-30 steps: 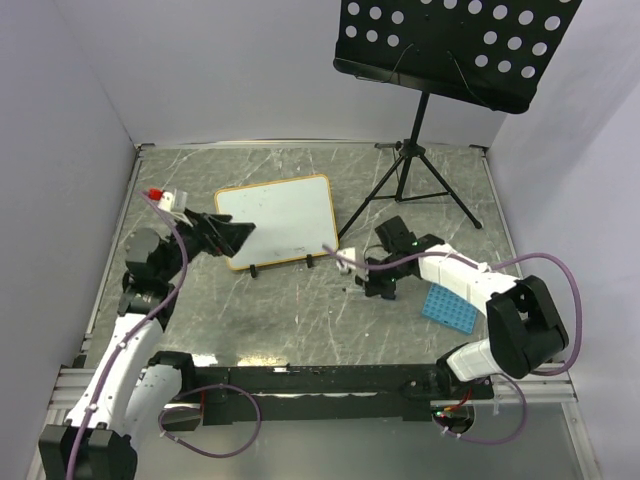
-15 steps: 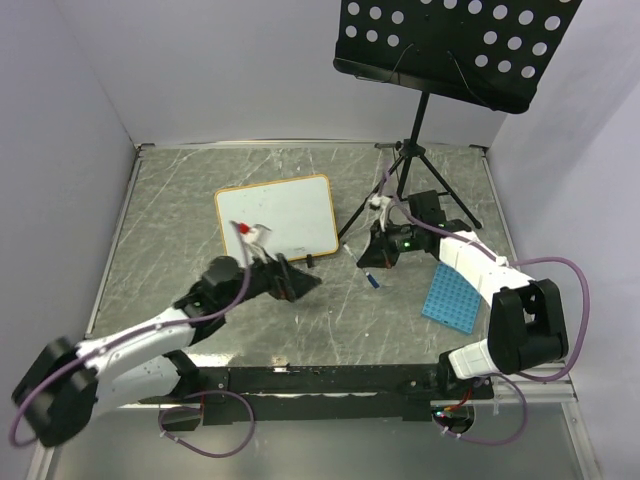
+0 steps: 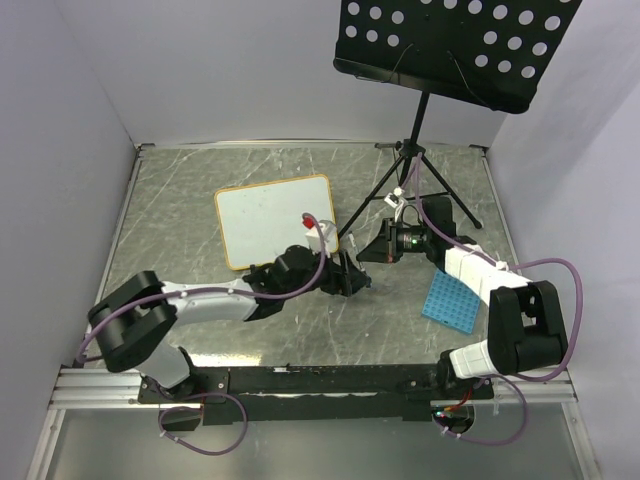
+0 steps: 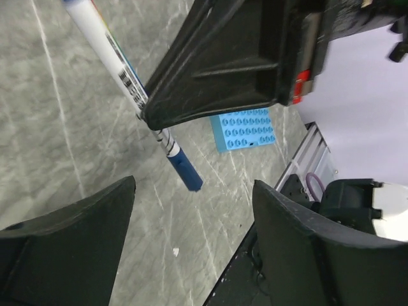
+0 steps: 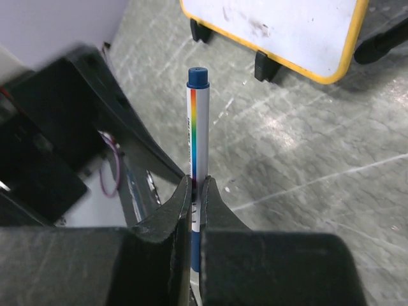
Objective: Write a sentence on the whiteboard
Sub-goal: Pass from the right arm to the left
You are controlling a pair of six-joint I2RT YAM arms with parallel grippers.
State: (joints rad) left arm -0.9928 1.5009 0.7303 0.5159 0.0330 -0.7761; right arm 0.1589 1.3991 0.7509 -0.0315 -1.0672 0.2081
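Observation:
The whiteboard (image 3: 275, 220) stands at the middle left on two black feet. Its face shows no blue lettering. Its lower edge also shows in the right wrist view (image 5: 274, 29), with only faint smudges. My right gripper (image 3: 368, 255) (image 5: 197, 182) is shut on a white marker (image 5: 198, 127) with a blue cap. The marker also shows in the left wrist view (image 4: 137, 95), cap end well above the table. My left gripper (image 3: 348, 278) (image 4: 194, 210) is open and empty, right in front of the marker, jaws wide on either side of the cap end.
A blue grid tray (image 3: 448, 303) lies at the right, also in the left wrist view (image 4: 245, 127). A black music stand (image 3: 455, 45) on a tripod (image 3: 405, 185) stands behind my right gripper. White walls enclose the grey marbled table.
My left arm has swung from the far left across the front of the whiteboard to the marker. My right gripper has shifted a little back toward the tripod, still holding the marker.

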